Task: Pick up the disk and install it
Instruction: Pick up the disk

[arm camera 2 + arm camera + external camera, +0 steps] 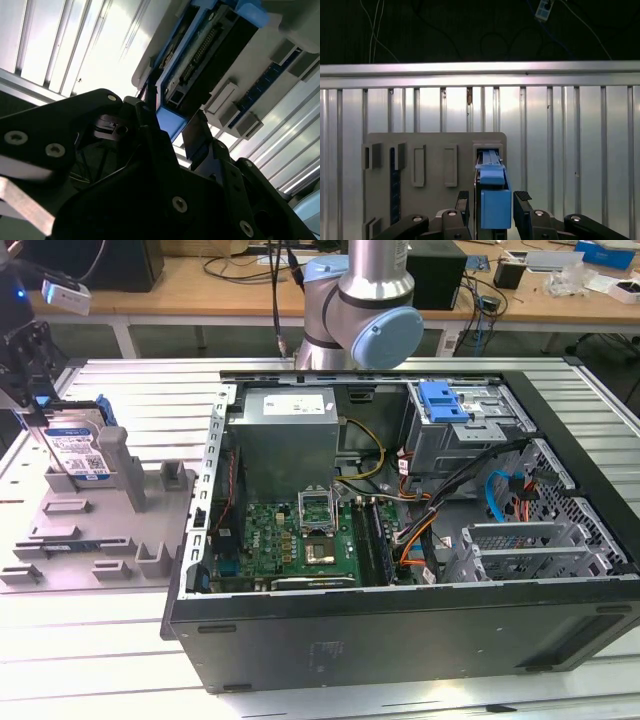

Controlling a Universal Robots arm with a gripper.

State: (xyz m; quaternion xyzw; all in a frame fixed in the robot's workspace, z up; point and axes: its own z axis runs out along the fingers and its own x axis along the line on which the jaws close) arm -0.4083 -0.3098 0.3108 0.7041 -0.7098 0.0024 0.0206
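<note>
Pincer (492, 199) open, fingers (524, 206) either side of upright disk (493, 172) w/ slight gaps; disk stands in grey holder (435, 150) on table (560, 150)

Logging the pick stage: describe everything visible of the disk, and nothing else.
The disk is a flat silver-grey drive with a white-and-blue label, framed by a blue plastic bracket. It stands upright on edge in a slot of the grey holder, on the exterior view's left, outside the computer case. In the first wrist view the gripper straddles its upper edge, open, one finger close on each side and seemingly not clamped.
</note>
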